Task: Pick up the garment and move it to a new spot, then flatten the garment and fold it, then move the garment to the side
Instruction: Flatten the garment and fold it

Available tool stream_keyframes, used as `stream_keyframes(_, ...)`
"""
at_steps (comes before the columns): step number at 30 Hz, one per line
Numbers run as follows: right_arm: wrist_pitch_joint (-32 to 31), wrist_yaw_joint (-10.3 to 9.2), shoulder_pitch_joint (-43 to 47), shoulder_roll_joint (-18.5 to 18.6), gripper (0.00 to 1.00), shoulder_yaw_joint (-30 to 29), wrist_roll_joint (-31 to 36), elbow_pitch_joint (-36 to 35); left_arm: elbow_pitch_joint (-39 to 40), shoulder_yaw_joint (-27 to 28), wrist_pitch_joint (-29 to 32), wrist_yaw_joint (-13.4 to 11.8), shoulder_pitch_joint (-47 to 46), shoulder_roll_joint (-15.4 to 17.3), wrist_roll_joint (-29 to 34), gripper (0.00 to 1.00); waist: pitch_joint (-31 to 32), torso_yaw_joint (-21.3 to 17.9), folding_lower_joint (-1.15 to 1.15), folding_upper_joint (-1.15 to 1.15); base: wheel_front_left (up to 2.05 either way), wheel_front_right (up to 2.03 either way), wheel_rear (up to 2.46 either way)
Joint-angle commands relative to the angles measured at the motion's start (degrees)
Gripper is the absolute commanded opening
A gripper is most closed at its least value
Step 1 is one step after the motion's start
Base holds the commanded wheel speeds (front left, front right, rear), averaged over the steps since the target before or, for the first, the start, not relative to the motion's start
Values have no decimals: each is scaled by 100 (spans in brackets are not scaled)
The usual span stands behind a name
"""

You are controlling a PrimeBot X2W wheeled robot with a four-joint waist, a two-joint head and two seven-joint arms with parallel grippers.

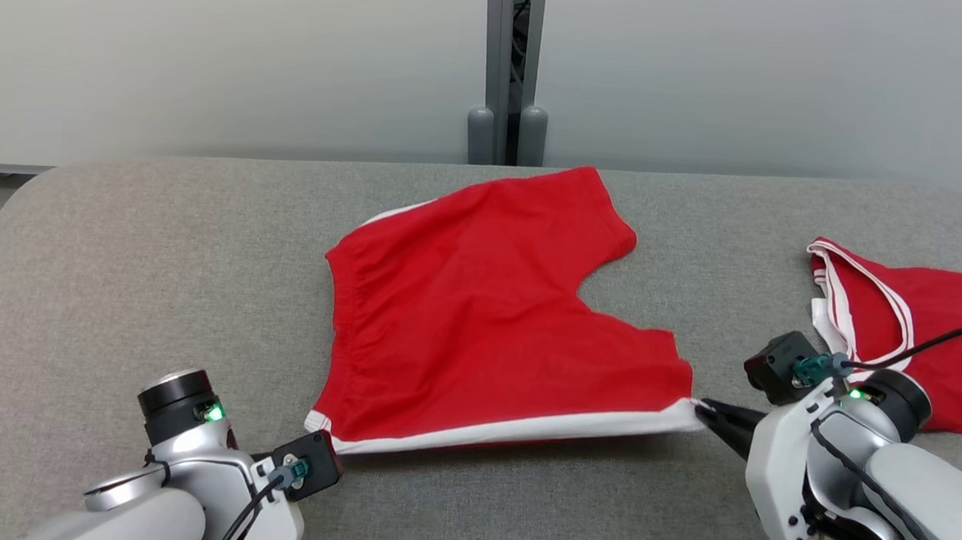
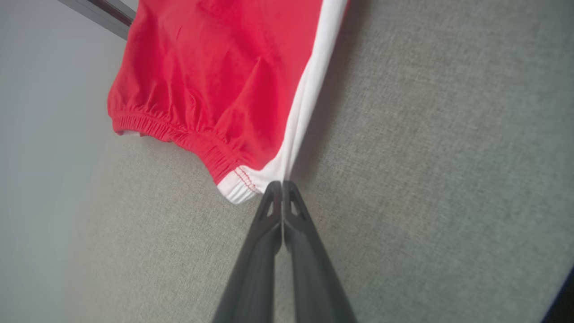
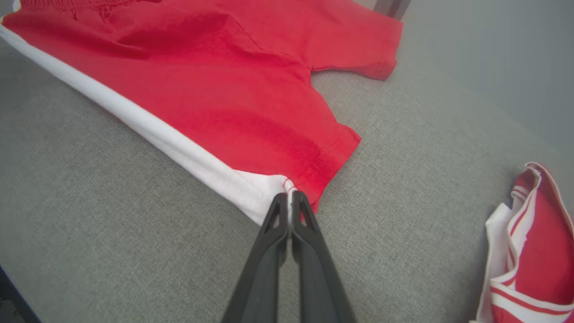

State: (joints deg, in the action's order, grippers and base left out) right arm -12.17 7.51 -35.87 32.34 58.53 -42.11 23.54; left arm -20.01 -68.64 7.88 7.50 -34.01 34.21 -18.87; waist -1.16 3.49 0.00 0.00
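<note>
Shorts (image 1: 479, 303), likely soft and light, are clamped at the ends of the white stripe (image 1: 521, 427) by left gripper (image 2: 281, 185) and right gripper (image 3: 290, 195).

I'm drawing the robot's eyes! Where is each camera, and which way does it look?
Head view: on the head, facing down at red shorts; left arm, right arm show.
Left wrist view: from that wrist, along left fingers shut on the waistband corner.
Right wrist view: from that wrist, along right fingers shut on the hem corner.
Both wrist views share the white stripe.
</note>
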Motion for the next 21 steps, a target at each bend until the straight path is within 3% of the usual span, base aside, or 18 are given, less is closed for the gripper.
stream_keyframes(1,-133,-3,80,135,0,56,-117,-113,113,-50,102,-8,101,148,-100,0,98,19,0,0,0,0,0)
stream_keyframes(12,-1570,-3,649,962,0,-15,-1083,-1220,1935,-381,1357,-7,498,1066,-1093,0,369,57,0,0,0,0,0)
stream_keyframes(18,-2129,-2,1204,1042,0,-399,-1232,-1643,2578,-413,1770,-13,728,1315,-1366,0,408,75,0,0,0,0,0)
stream_keyframes(21,-2184,-2,1377,1001,0,-669,-1091,-1850,2778,-353,1767,-154,821,1303,-1512,0,383,66,0,0,0,0,0)
